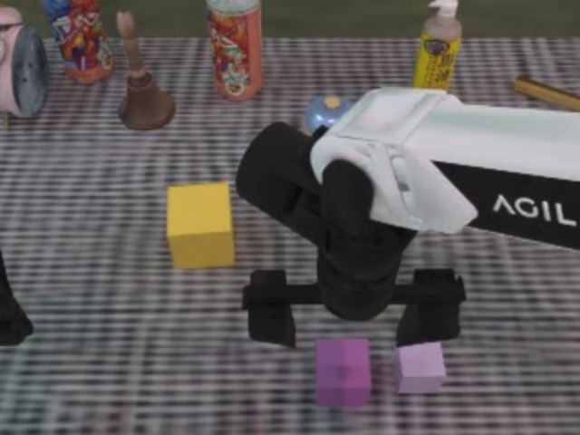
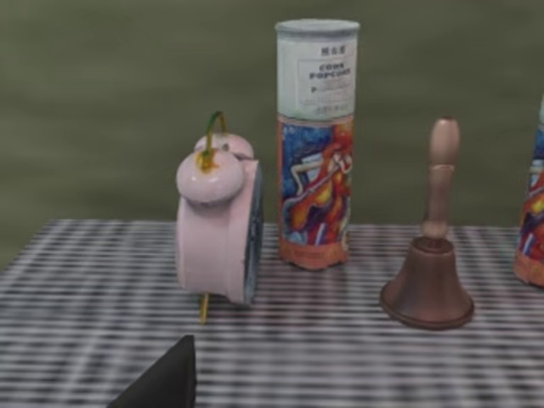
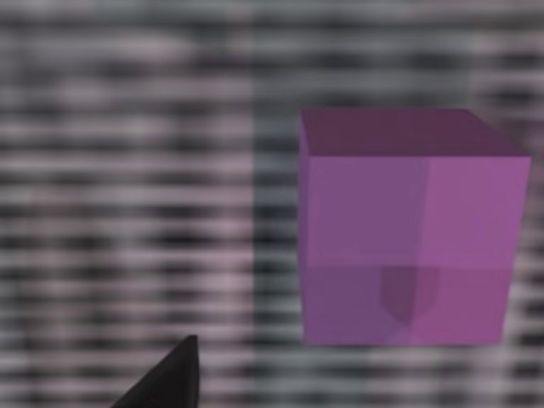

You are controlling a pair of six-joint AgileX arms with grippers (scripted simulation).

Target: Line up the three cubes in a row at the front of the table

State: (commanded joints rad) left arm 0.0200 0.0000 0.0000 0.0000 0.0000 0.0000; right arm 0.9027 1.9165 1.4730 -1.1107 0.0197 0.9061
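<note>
Progress: magenta cube (image 1: 343, 371) and lilac cube (image 1: 420, 367) sit side by side at desk front; yellow cube (image 1: 200, 225) remains mid-desk, unplaced. Right gripper (image 1: 352, 313) spread apart, empty, above them.

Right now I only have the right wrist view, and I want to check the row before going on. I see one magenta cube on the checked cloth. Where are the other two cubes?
Observer: The small lilac cube sits just right of the magenta cube at the front of the table, with a narrow gap between them.
Operator: And the yellow one?
Observer: The yellow cube is not in that row. It lies farther back and to the left.
Operator: Is my gripper holding anything?
Observer: No. The right gripper is open and empty, just behind the magenta cube. The left arm is parked at the table's left edge.
</note>
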